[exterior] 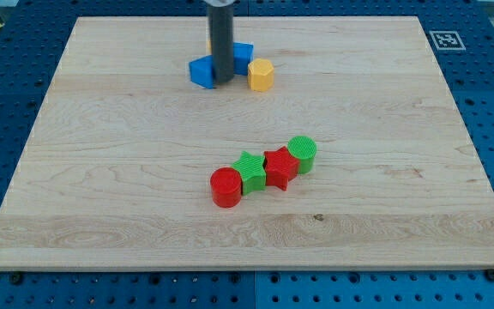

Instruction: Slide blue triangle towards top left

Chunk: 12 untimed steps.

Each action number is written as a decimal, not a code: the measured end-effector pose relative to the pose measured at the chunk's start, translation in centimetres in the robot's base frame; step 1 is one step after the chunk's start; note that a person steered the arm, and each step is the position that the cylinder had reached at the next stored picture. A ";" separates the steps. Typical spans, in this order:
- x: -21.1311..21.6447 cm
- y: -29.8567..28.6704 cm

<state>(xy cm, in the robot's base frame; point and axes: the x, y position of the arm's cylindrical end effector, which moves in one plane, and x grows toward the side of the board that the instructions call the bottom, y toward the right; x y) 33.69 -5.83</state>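
**Blue triangle: position and state**

Blue triangle (201, 72) lies flat on the desk (101, 172), near the view's top, left of centre. Solid blue, low wedge-shaped block; its right part is hidden behind the dark rod. My tip (223, 82) sits against its right side, apparently touching. Exact orientation of its corners cannot be made out.

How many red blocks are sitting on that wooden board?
2. A red cylinder ends the diagonal row at the view's lower left; a red star sits between the two green blocks. The rod near the view's top could hide something behind it.
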 end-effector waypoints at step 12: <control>-4.3 -14.5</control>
